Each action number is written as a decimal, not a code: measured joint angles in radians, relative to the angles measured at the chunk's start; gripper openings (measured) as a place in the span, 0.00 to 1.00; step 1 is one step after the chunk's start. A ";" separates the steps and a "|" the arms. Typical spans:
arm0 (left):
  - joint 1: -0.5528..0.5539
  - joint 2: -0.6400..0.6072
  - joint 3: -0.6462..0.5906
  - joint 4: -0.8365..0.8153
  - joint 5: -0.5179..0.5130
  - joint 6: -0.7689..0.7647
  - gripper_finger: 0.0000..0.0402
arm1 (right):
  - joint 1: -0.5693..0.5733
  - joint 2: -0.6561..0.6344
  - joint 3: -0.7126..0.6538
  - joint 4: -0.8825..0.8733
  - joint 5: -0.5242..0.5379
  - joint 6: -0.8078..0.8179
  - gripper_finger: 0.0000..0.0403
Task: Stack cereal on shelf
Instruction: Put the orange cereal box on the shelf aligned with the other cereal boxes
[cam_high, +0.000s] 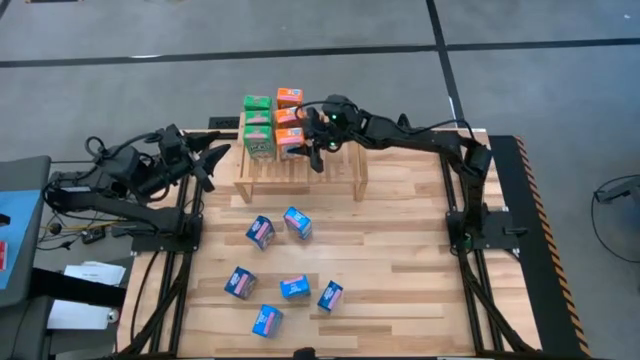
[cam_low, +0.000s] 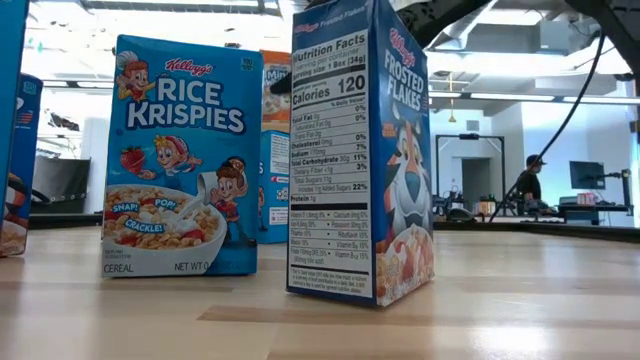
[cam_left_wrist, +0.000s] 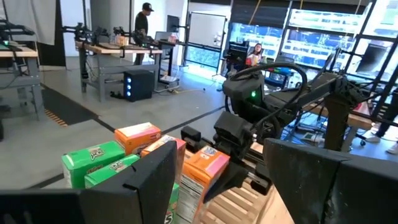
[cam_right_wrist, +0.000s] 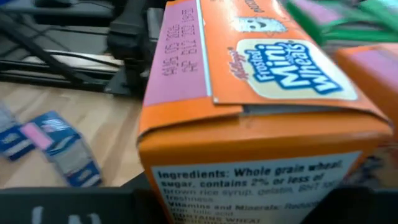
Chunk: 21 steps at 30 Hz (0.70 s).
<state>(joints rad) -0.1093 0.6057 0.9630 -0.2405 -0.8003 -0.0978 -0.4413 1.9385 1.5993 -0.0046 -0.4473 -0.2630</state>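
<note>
The left gripper (cam_high: 205, 160) waited at the worktop's (cam_high: 400, 270) left edge, its jaws apart. On the shelf (cam_high: 300, 170) stood three green boxes (cam_high: 258, 125) and three orange ones, the right gripper (cam_high: 312, 140) at the nearest orange box (cam_high: 291, 142), jaws apparently either side of it; whether clamped I cannot tell. Six blue boxes (cam_high: 262, 232) lay on the worktop, so roughly half remained.

At the left of the low view a blue box (cam_low: 180, 155) reads "Kellogg's Rice Krispies", "Snap! Pop! Crackle!", "Cereal", "Net Wt"; the centre box (cam_low: 362, 150) reads "Frosted Flakes", "Nutrition Facts", "Calories 120"; filling the right wrist view, an orange box (cam_right_wrist: 261, 93) reads "Kellogg's Frosted Mini Wheats", "Ingredients: Whole grain wheat".
</note>
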 joint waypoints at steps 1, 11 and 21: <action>0.000 0.000 0.000 0.000 -0.001 0.000 0.57 | 0.001 0.000 0.000 0.003 0.011 -0.001 0.41; 0.000 0.000 0.000 -0.002 -0.024 0.017 0.57 | 0.006 0.016 0.001 0.019 0.035 -0.005 0.41; 0.000 0.000 0.000 -0.008 -0.030 0.012 0.57 | 0.010 0.047 0.003 0.039 0.061 0.004 0.41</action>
<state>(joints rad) -0.1093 0.6056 0.9630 -0.2481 -0.8303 -0.0862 -0.4309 1.9853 1.6020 0.0348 -0.3864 -0.2593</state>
